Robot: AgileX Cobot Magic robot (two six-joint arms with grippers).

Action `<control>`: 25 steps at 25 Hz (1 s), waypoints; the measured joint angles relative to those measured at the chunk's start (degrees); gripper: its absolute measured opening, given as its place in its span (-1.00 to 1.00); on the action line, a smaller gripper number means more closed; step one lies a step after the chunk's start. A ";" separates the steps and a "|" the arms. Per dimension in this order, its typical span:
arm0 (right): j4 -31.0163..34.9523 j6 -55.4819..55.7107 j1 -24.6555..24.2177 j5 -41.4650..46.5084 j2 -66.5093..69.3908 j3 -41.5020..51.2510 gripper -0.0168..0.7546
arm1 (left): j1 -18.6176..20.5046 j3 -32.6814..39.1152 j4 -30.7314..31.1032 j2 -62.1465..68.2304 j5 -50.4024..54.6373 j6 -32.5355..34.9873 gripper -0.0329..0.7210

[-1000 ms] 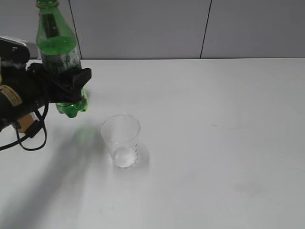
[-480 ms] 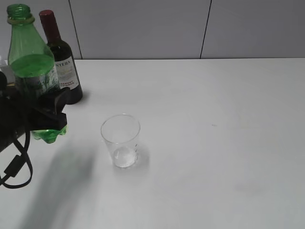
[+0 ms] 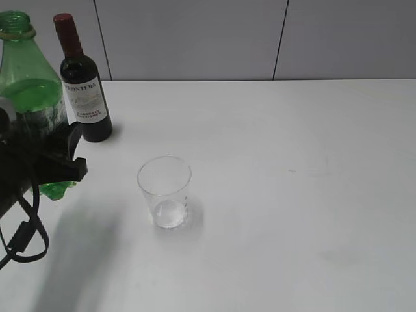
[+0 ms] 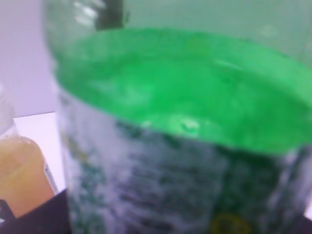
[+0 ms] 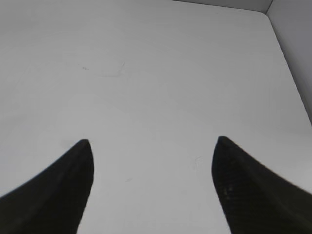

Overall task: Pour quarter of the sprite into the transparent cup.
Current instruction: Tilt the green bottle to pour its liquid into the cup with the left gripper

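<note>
Exterior view: the sprite (image 3: 29,91) is held upright at the far left edge, uncapped, its green liquid filling it up to about the shoulder, with the neck above that empty. The left hand (image 3: 55,159) is clamped around its lower body, the black fingers (image 3: 70,146) wrapping the label zone; the green base pokes out beneath them. The base hangs above the white tabletop (image 3: 292,195). Just behind and to the right stands a dark wine bottle (image 3: 81,88) with a white label and a red top, upright on the tabletop. The transparent cup (image 3: 164,190) sits upright near the middle, well apart from the sprite; it looks nearly empty, and any liquid at its bottom is too faint to judge.

Left wrist view shows the sprite (image 4: 180,146) filling the frame, blurred, with the liquid surface level above the pale label, and a tan-orange bottle (image 4: 22,170) at the lower left.

Right wrist view shows the right hand (image 5: 151,146) spread wide over bare tabletop, gripping nothing.

Compared with a second ago, the sprite has moved left and lower, away from the cup, uncovering the wine bottle it hid. The cup has not shifted.
</note>
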 joint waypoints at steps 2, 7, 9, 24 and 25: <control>0.00 0.00 0.00 0.00 0.00 0.00 0.56 | 0.00 0.00 0.00 0.90 -0.16 1.14 0.32; 0.00 0.00 0.00 0.00 0.00 0.00 0.56 | 0.00 0.00 -0.02 2.63 -1.57 3.35 0.32; 0.00 0.00 0.00 0.00 0.00 0.00 0.56 | 0.00 0.00 -0.02 3.17 -2.70 5.17 0.32; 0.00 0.00 0.00 0.00 0.00 0.00 0.56 | 0.00 -0.86 -1.01 10.80 -4.14 19.07 0.32; 0.00 0.00 0.00 0.00 0.00 0.00 0.56 | 0.00 -1.24 -1.33 11.16 -4.14 19.71 0.32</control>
